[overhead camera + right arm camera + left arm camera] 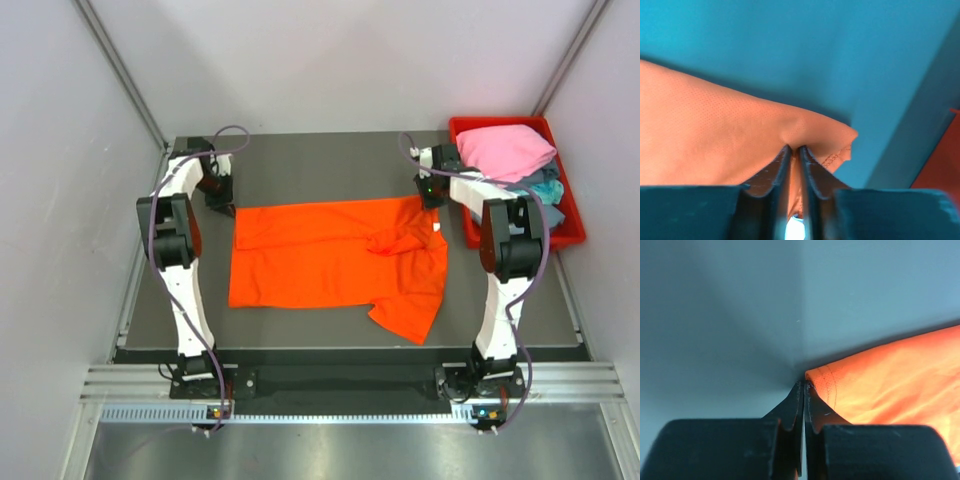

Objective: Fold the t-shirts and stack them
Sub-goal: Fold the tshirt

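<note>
The orange t-shirt [335, 255] lies flat on the table [300, 165], its far side already folded over. The right gripper [794, 150] pinches 1 far corner. The left gripper [804, 386] is squeezed tight at the other; I cannot tell if it caught cloth. Next job, I think: lift both corners together and fold them forward.

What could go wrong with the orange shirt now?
1. The left gripper is shut on only the very corner of the orange shirt, so the cloth might slip out when pulled.
2. The sleeve near the right gripper lies crumpled over the shirt, so a fold could trap a lump.
3. The red bin sits close beside the right gripper, which might bump it.
</note>
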Robot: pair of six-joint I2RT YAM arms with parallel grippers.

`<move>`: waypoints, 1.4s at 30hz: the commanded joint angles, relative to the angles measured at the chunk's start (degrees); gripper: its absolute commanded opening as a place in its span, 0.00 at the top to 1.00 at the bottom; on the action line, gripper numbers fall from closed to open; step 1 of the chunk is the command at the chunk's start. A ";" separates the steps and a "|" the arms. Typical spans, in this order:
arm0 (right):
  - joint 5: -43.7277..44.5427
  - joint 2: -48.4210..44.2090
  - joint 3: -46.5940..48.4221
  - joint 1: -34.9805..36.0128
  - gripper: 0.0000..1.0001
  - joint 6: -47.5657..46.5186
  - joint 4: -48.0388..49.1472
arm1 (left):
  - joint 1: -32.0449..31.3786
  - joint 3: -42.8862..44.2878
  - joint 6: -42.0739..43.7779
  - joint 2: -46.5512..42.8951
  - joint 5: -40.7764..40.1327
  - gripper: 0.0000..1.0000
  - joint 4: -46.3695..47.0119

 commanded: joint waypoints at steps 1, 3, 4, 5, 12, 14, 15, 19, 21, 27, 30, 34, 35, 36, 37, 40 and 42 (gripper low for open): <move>1.75 1.63 2.44 0.05 0.89 0.15 1.62 | -0.59 1.08 0.74 3.35 0.89 1.00 0.48; 1.92 1.80 2.70 0.23 0.93 0.06 1.62 | -0.68 1.78 0.82 3.79 1.50 1.00 0.56; 2.01 1.80 2.70 0.40 0.96 -0.03 1.62 | -0.68 2.05 0.91 3.88 1.77 1.00 0.48; 2.27 1.80 2.79 0.49 0.97 -0.11 1.71 | -0.68 2.31 0.91 3.97 1.86 1.00 0.56; 3.06 1.45 2.27 1.37 0.96 -0.38 1.98 | -0.07 1.79 -1.19 0.19 -6.40 0.50 1.35; 3.07 1.36 2.26 1.81 0.96 -0.29 2.06 | 0.46 1.70 -1.63 -1.30 -7.02 0.47 1.44; 3.15 1.36 2.18 1.81 0.96 -0.29 2.06 | 0.90 1.35 -1.98 -1.83 -6.93 0.47 1.53; 3.07 1.36 2.35 2.34 0.96 -0.29 2.06 | 0.99 -0.06 -2.16 -3.68 -3.16 0.47 0.92; 3.07 1.36 2.61 2.60 0.96 -0.29 2.15 | 0.90 -1.20 -2.95 -4.55 -1.58 0.47 1.00; 3.15 1.36 2.61 3.13 0.96 -0.12 2.24 | 0.46 -2.52 -3.74 -6.75 -1.13 0.48 0.83; 3.07 1.28 2.44 3.30 0.97 -0.03 2.24 | 0.46 -2.43 -4.10 -7.72 -0.69 0.48 0.74; 2.98 1.36 2.53 3.39 0.97 0.06 2.33 | -0.24 -2.00 -4.36 -9.04 -1.12 0.48 1.27; 2.98 1.36 2.70 3.48 0.97 0.15 2.24 | -0.50 -1.99 -4.36 -9.13 -1.39 0.48 1.53; 2.89 1.28 2.79 3.48 0.97 0.15 2.24 | -0.94 -1.82 -4.36 -9.22 -1.74 0.48 1.53; 2.89 1.28 2.88 3.57 0.97 0.15 2.33 | -1.12 -1.73 -4.36 -9.22 -2.09 0.48 1.71; 2.89 1.36 2.97 3.65 0.97 0.24 2.24 | -1.82 -1.55 -4.36 -8.69 -2.97 0.48 1.79; 2.98 1.28 2.97 3.66 0.97 0.15 2.24 | -2.61 -0.42 -6.36 -8.78 -7.08 0.48 1.36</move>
